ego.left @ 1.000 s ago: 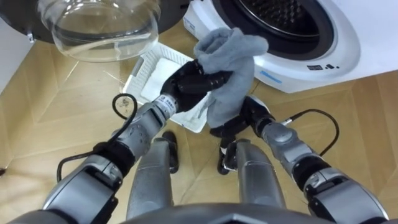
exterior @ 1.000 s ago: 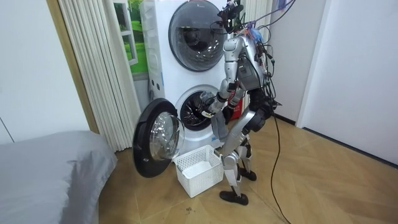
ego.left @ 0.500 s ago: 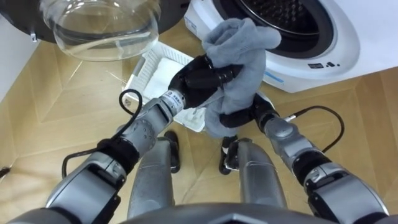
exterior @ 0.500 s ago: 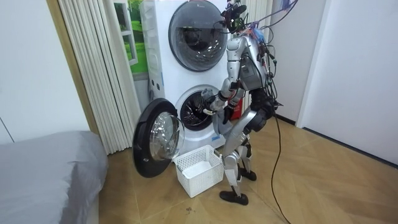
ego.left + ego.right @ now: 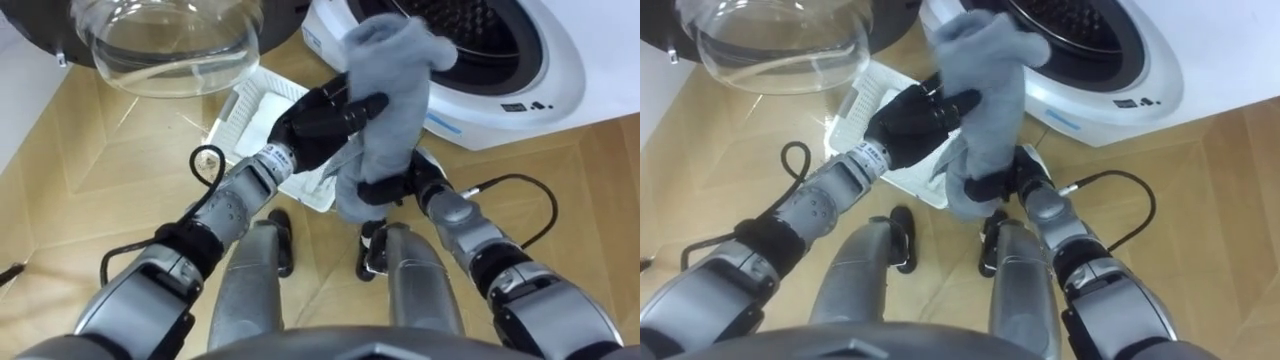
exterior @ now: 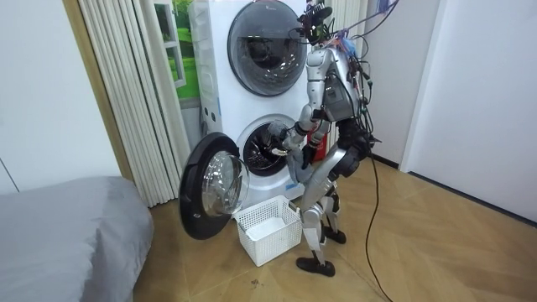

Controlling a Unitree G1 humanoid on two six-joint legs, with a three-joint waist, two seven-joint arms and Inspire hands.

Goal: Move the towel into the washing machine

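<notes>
Well, gripped the grey towel (image 5: 395, 90) in the right hand, with the left open against it, at the middle of the eye views. Held the dark left hand (image 5: 320, 115) open, just left of centre, against the towel's left edge, with fingers (image 5: 360, 105) fairly straight. Clamped the right hand (image 5: 385, 190) round the lower end, just below centre, with the last of the cloth hanging beneath it. Held the towel upright and off the wooden floor (image 5: 600, 200), with its bunched top overlapping the left edge of the dark opening (image 5: 470, 25) of the washing machine (image 5: 545, 75) at upper right; could not tell whether past the rim or just in front of it. Left the round glass door (image 5: 170, 50) swung wide at upper left. Saw the white slatted basket (image 5: 245, 115) on the floor left of centre, behind the left hand and partly hidden by it, with something pale inside.

Stood, in the room view, at centre, facing the lower washing machine with knees bent, just right of the open door, with both hands up at the opening and the towel held in the right one. Had the basket at the feet, at lower centre. Noted a second machine (image 6: 260, 46) stacked above, a pale pleated curtain (image 6: 134, 92) at left and a grey bed (image 6: 67, 235) at lower left.
</notes>
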